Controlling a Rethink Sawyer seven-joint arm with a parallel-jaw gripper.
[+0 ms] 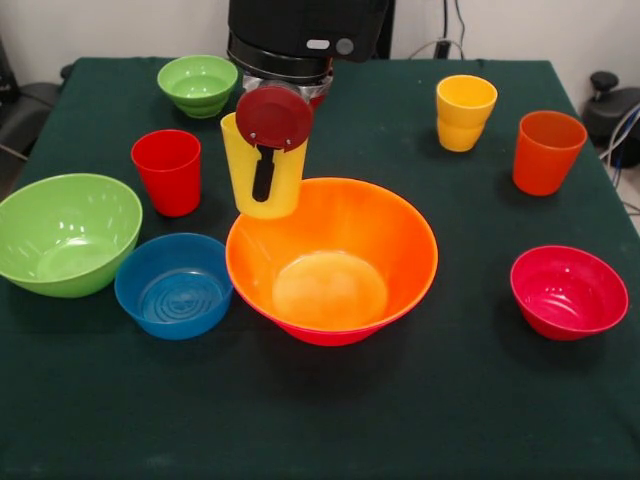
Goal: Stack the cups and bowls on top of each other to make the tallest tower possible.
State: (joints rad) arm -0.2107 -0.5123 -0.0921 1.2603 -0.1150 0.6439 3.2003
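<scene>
My gripper [262,185] hangs from the arm with a dark red disc [274,117] on its front. One black finger [263,175] runs down the outside of a yellow cup [285,185], and the gripper is shut on that cup's wall. The cup hangs slightly tilted over the far left rim of the large orange bowl [340,250]. This bowl sits nested in a pink bowl [325,336], of which only a strip under the near rim shows. The finger inside the cup is hidden.
On the dark green tablecloth [400,420] stand a red cup [167,170], a small green bowl [198,85], a larger green bowl [65,232], a blue bowl [175,285], a second yellow cup [465,112], an orange cup [546,150] and a red bowl [568,290].
</scene>
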